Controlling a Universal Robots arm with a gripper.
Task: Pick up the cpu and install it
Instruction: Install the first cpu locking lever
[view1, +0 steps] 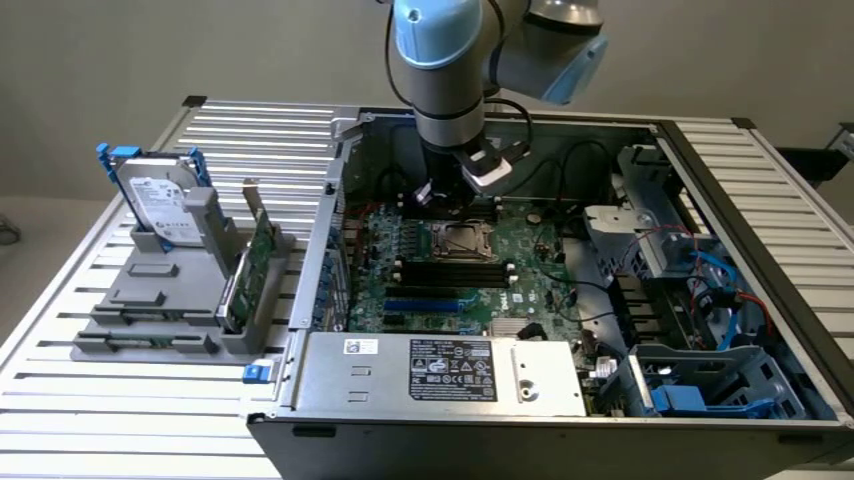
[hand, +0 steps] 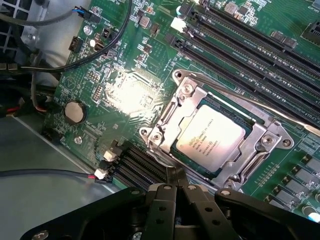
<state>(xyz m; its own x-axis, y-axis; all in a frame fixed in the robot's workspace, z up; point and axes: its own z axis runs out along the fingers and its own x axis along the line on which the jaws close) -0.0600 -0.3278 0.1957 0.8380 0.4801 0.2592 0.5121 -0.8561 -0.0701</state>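
Note:
The cpu (hand: 212, 137), a flat square chip with a shiny silver top, lies inside the metal-framed socket (hand: 272, 135) on the green motherboard (hand: 127, 95). My gripper (hand: 176, 176) hovers just off one corner of the socket, its black fingers (hand: 162, 200) pressed together with nothing between them. In the exterior view the gripper (view1: 434, 197) hangs inside the open computer case, just behind the socket (view1: 463, 240).
Dark memory slots (hand: 240, 45) run beside the socket. Black cables (hand: 65, 65) and a coin battery (hand: 75, 112) sit near the case wall. On the exterior view's left, a grey holder (view1: 147, 300) carries a hard drive (view1: 160, 205) and a card (view1: 256, 265). The power supply (view1: 441, 365) fills the case front.

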